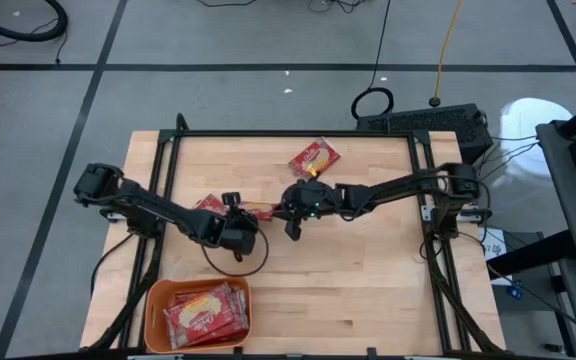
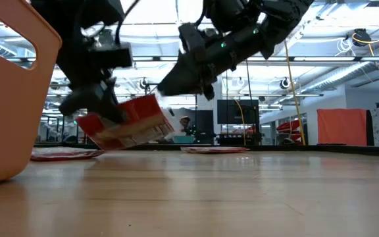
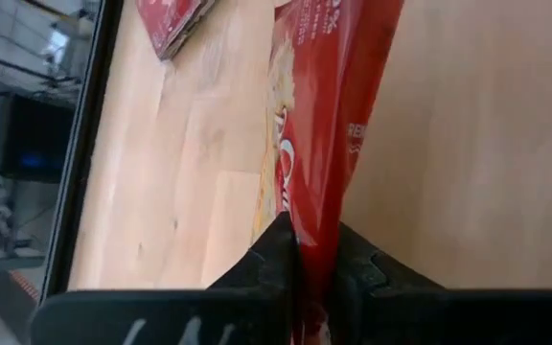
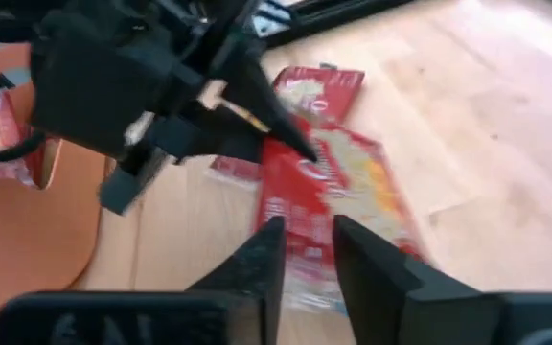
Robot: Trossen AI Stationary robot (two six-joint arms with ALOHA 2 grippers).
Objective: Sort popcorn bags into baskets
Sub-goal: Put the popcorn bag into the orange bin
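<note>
The held popcorn bag [image 3: 329,115] hangs tilted above mid-table, clamped at its edge by the left gripper [image 3: 312,273]. The right gripper [image 4: 307,254] hovers just beside it, fingers slightly parted, gripping nothing. Another bag [image 1: 314,158] lies flat at the far side. The orange basket [image 1: 154,318], near left, contains several bags [image 1: 206,312].

No readable text anywhere; white lettering on the red popcorn bag [image 3: 326,125] in the left wrist view is cut off, can't make it out
</note>
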